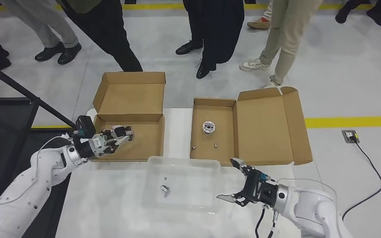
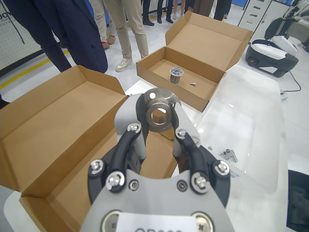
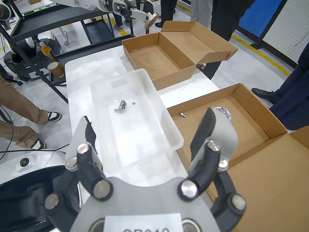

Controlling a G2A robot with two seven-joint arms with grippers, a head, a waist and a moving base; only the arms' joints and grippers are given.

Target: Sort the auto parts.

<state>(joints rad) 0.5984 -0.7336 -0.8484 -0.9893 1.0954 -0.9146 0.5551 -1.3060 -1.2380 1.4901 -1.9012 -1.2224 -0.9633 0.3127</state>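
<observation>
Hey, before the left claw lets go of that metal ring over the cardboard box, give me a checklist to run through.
1. Grip: the left claw is shut on the metal ring: ok.
2. Ring above the floor of the left box, by the top view: ok.
3. Drop height above that floor: not ok, it is high.
4. Path free of the right claw: ok, it is open beside the tray, apart from the left box.
5. Tray sorted out: not ok, a bracket lies in it.
</observation>
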